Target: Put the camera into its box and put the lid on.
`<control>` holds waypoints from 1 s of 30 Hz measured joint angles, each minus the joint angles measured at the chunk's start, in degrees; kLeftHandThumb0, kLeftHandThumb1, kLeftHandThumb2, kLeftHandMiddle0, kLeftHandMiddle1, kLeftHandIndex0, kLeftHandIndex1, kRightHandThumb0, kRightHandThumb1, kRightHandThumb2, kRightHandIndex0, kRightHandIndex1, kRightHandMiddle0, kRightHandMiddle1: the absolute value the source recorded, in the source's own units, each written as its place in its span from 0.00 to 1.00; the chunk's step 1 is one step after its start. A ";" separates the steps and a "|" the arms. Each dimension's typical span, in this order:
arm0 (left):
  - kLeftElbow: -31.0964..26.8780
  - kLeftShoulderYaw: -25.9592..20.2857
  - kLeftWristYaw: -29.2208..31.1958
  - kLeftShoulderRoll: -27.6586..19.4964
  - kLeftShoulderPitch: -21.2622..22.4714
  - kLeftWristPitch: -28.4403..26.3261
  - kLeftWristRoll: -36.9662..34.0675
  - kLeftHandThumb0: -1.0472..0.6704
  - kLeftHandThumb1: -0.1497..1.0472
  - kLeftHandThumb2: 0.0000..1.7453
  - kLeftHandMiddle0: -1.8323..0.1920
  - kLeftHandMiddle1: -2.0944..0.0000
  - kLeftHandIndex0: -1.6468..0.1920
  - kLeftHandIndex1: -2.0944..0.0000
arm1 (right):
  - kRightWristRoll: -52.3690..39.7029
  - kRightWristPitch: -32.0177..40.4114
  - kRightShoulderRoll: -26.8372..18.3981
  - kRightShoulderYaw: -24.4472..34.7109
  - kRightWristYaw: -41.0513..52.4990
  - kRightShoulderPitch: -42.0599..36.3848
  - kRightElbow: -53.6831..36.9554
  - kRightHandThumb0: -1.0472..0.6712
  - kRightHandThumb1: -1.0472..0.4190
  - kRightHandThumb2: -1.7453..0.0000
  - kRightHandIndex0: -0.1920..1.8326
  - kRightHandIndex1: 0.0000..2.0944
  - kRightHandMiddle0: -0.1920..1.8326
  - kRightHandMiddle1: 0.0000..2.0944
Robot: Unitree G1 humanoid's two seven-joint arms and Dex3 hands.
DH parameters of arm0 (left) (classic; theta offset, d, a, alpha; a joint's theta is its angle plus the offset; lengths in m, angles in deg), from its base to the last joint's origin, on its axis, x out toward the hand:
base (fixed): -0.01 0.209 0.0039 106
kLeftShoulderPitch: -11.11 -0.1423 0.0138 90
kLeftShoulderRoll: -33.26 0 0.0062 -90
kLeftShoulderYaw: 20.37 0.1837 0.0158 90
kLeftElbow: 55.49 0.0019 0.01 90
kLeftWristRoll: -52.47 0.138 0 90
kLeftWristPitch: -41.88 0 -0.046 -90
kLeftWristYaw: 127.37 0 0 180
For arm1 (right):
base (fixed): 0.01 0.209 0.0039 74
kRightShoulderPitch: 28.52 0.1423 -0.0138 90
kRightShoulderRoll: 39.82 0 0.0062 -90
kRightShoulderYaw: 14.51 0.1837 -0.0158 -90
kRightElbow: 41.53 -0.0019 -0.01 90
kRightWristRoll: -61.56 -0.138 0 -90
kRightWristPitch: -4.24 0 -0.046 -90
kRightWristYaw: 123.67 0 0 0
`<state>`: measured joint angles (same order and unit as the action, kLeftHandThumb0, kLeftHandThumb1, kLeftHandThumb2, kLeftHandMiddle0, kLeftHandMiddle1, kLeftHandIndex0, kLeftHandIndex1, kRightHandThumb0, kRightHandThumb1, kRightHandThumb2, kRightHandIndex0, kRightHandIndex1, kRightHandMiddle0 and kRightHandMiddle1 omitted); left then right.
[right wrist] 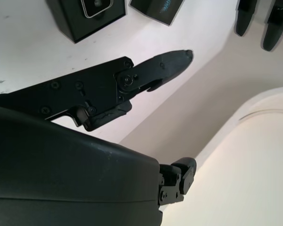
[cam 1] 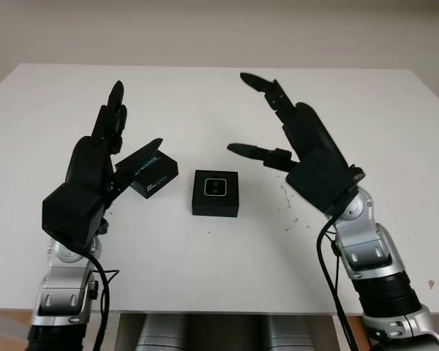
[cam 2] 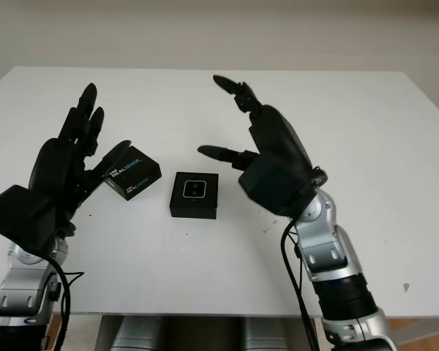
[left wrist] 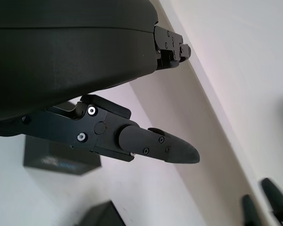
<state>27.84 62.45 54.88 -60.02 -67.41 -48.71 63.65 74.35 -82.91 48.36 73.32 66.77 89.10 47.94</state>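
Observation:
A small black box (cam 1: 214,208) sits open at the middle of the white table, with the square camera (cam 1: 216,187) lying inside it, face up. The black lid (cam 1: 152,174), printed with light lettering, lies on the table just left of the box, turned at an angle. My left hand (cam 1: 134,121) is raised open above and left of the lid, its thumb over the lid's left edge without gripping it. To the right of the box, my right hand (cam 1: 240,113) is held up open, thumb pointing toward the box. The right wrist view shows the box (right wrist: 80,26) and lid (right wrist: 158,9) beyond the thumb.
The white table (cam 1: 205,270) reaches to a pale wall at the back, and its front edge is near my arms. A few small dark specks (cam 1: 287,212) mark the surface under the right hand.

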 measured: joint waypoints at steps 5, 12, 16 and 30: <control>0.61 1.07 2.48 -5.83 1.61 -4.48 6.45 0.21 0.99 0.04 0.89 0.97 0.89 0.98 | -5.61 -1.74 -1.74 2.95 3.37 3.29 2.80 0.20 0.02 0.97 0.13 0.01 0.01 0.34; 2.87 4.49 7.28 -11.09 5.04 -7.30 11.68 0.17 0.97 0.03 0.92 0.98 0.93 0.99 | -11.86 3.29 -2.11 8.19 2.33 6.14 3.78 0.22 0.01 0.96 0.13 0.02 0.01 0.35; 5.64 7.28 9.28 -12.39 6.78 -9.00 14.50 0.13 0.97 0.03 0.94 0.99 0.95 0.99 | -11.43 5.26 -2.22 9.72 -1.00 7.76 3.65 0.23 0.00 0.94 0.16 0.03 0.01 0.41; 17.55 15.54 2.69 -8.78 11.86 -7.85 21.15 0.05 1.00 0.04 1.00 0.98 1.00 1.00 | -10.36 3.92 -2.93 9.60 -3.12 9.25 5.39 0.22 0.00 0.94 0.16 0.03 0.00 0.47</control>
<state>45.39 77.99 57.57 -68.80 -55.55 -56.56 84.81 63.99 -78.99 45.43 82.92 63.65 98.35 53.33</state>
